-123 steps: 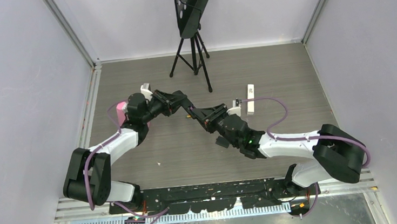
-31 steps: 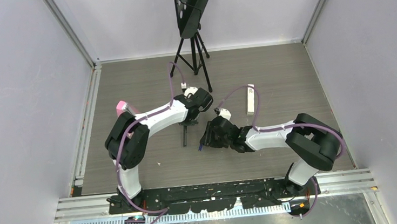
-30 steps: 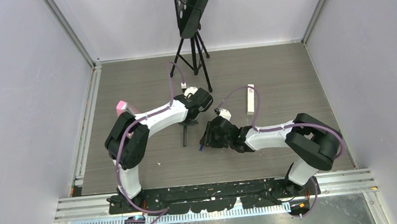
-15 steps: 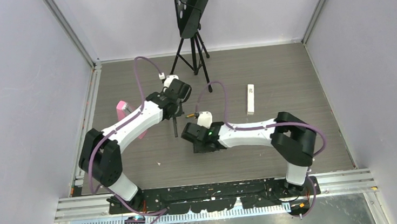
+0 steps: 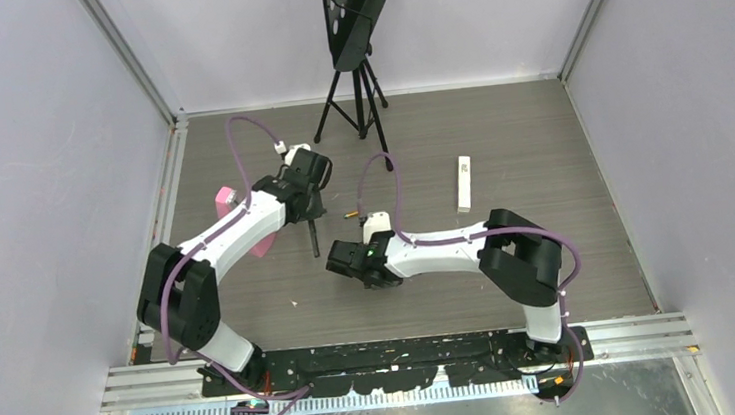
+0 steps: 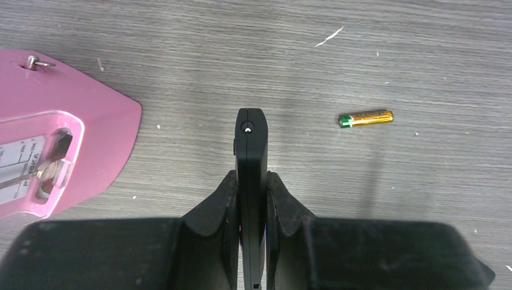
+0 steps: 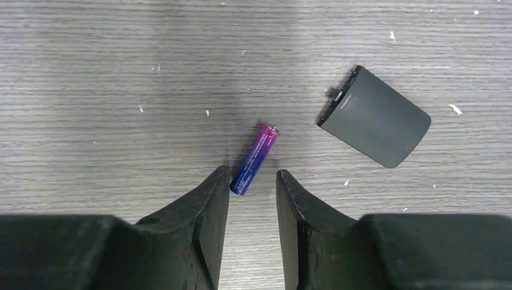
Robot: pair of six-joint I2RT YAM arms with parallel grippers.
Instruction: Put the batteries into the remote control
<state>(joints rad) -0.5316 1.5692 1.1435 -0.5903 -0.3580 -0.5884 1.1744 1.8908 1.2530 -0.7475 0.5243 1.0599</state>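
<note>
My left gripper [image 6: 252,178] is shut on a slim black remote control [image 6: 251,145], held edge-on with its end pointing at the floor. The top view shows that gripper [image 5: 310,215] left of centre with the remote [image 5: 314,240] sticking out of it. An orange-yellow battery [image 6: 366,118] lies on the floor to the remote's right, also visible as a battery [image 5: 351,213] from above. My right gripper [image 7: 252,176] is open just above the floor. A purple battery [image 7: 255,158] lies with its near end at the fingertips, close to the left finger.
A dark battery cover [image 7: 375,125] lies flat to the right of the purple battery. A pink device [image 6: 60,151] sits left of the held remote. A white slim remote [image 5: 464,183] lies at the right, and a black tripod [image 5: 359,98] stands at the back.
Both arms have swung downward. The left gripper carried the black remote leftward. The right gripper came down and now sits low over the purple battery.
</note>
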